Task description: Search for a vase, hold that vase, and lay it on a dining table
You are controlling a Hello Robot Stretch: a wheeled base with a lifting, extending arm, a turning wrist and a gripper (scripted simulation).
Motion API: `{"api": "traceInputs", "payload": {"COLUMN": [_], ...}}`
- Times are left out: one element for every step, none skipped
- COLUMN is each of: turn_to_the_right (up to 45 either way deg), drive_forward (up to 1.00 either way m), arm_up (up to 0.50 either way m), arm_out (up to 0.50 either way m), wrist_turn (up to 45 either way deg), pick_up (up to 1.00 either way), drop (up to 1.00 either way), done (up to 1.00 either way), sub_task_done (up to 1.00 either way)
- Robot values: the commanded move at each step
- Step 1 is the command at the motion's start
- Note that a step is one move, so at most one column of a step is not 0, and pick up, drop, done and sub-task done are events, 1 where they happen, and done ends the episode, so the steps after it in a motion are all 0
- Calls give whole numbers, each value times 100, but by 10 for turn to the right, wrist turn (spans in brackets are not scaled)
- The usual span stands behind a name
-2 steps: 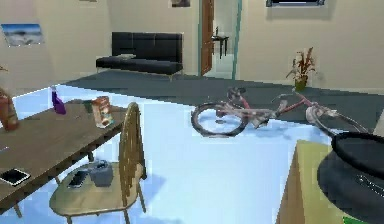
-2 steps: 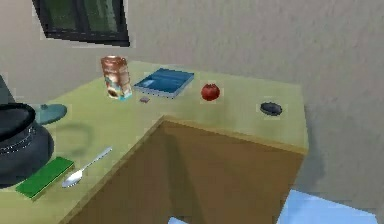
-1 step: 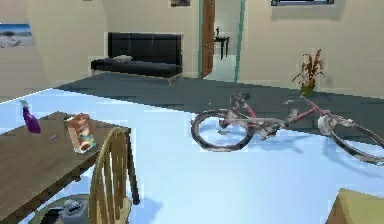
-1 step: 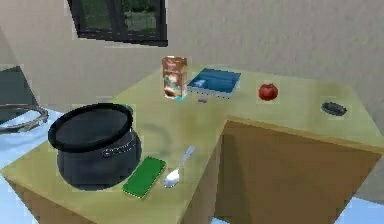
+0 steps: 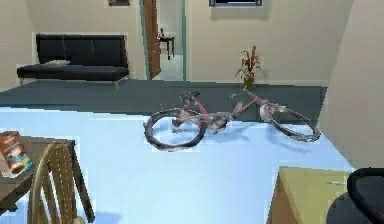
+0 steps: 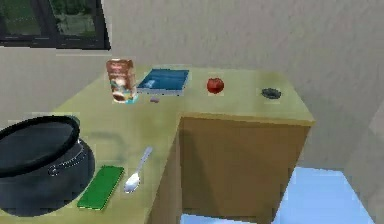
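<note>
Reddish-brown stems rise from a small dark vessel at the foot of the far wall, ahead in the forward view. By its shape it is your likeliest vase, though it is too small to be sure. It stands well apart from anything your hand could reach now. You cannot tell from these pictures how the hand is set or whether it carries anything.

On the side where your hand reaches is a yellowish L-shaped bench. On it stand a big black round pot, a flat green slab, a pale utensil, a brown printed carton, a flat blue book-like thing, a small red round fruit and a small dark lump.

The main danger, as I judge it, is the pink-framed bicycle lying on the light blue rug, squarely between you and the vessel. If you drive straight ahead, the base is likely to catch a wheel. Go round it, probably by the forward view's left, where the rug is bare.

Second, if you turn the base this close to the yellowish bench, the hand could sweep the carton or pot off.

Third, the tall stems may make the vessel top-heavy, so a high or glancing grasp could tip it.

The dark wooden bench with a slatted wooden chair at the forward view's lower left looks like the dining table. The chair may block your hand's approach.
</note>
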Motion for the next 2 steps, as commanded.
{"api": "traceInputs", "payload": {"turn_to_the_right": [0, -120], "drive_forward": [30, 0], "arm_up": [0, 0], "arm_out": [0, 0], "wrist_turn": [0, 0], "pick_up": [0, 0], "drop": [0, 0], "done": [0, 0], "sub_task_done": [0, 0]}}
